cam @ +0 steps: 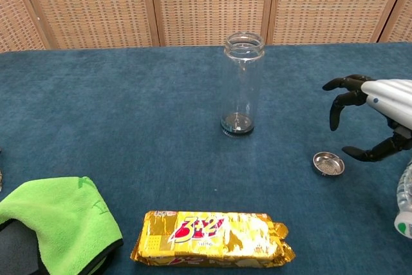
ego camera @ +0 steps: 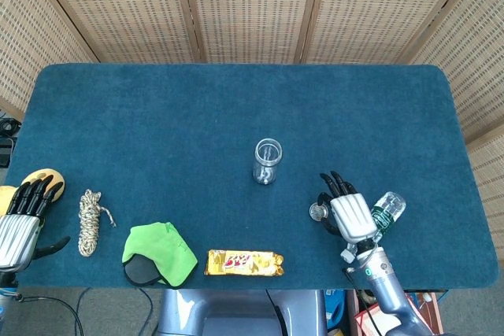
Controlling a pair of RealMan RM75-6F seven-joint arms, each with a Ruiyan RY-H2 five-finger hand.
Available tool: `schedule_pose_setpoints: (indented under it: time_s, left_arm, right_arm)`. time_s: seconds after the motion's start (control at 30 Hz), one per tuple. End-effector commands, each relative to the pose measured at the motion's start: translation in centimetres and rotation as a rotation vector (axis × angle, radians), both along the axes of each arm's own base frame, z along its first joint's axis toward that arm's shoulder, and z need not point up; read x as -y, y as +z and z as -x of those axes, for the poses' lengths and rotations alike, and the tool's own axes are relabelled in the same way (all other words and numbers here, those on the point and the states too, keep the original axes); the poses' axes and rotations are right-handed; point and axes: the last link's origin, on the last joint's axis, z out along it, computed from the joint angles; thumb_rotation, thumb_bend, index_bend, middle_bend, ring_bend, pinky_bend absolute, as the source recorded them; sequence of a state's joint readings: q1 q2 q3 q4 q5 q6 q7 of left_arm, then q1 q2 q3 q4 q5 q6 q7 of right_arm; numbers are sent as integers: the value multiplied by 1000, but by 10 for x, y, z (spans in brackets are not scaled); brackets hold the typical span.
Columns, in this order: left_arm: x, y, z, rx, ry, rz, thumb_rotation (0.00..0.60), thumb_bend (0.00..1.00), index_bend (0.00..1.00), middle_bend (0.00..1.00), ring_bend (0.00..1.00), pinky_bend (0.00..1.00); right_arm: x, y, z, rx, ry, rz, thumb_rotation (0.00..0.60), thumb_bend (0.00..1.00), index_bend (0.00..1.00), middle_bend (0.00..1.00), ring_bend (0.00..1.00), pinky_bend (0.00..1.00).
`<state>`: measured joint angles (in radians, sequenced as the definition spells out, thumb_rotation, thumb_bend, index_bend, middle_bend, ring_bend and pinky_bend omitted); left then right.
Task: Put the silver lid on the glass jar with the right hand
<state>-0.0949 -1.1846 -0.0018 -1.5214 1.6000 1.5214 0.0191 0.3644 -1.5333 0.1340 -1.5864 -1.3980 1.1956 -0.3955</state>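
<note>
Chest view shows my right hand hovering just above the silver lid, black fingers spread, grasping nothing. That shallow round metal lid lies on the blue felt table, right of the clear cylindrical glass jar. A gold crinkled wrapper reads "3+2". My left hand rests released.

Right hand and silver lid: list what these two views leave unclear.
- Head view: right hand covers part of the silver lid; contact cannot be told.
- Chest view: right hand is cut off by the right edge.
- Plastic bottle: partly behind the hand in head view, mostly out of frame in chest view.
- Lid's inside: too small to read.
</note>
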Motion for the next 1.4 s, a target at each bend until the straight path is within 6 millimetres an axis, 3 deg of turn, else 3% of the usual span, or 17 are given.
schedule_pose_setpoints:
  time_s: [0.03,1.4]
  left_arm:
    - [0,0,0,0,1,0,600,165,0,0,0,0]
    - [-1,-5,-1,-10,1,16,600,165,0,0,0,0]
  right_arm:
    - [3,-8,0,1,-8,-14,600,499,496,188,0,280]
    - [16,-39,20,-3,-75,-65,600,552,530,202,0,297]
